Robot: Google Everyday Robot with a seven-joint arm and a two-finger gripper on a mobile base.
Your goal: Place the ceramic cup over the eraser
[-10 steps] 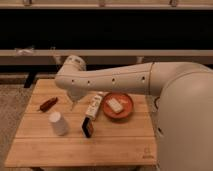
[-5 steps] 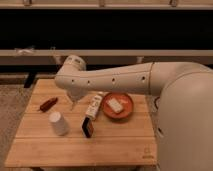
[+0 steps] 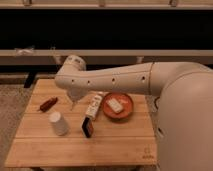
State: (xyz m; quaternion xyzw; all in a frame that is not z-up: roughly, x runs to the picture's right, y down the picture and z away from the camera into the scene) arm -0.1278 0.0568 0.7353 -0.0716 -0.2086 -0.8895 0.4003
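Observation:
The white ceramic cup [image 3: 59, 123] stands upside down on the wooden table [image 3: 115, 145], front left. A small white block [image 3: 114, 105] that looks like the eraser lies on an orange plate [image 3: 126, 112] to the right of centre. My gripper [image 3: 74, 103] hangs from the arm's wrist [image 3: 74, 76] and points down over the table. It is above and a little behind the cup, apart from it, and left of the plate. It holds nothing that I can see.
A red oblong object [image 3: 48, 104] lies at the left. A white tube [image 3: 93, 106] lies beside the plate, and a small dark object [image 3: 88, 127] stands next to the cup. My arm [image 3: 125, 77] spans the table's back. Dark shelving stands behind.

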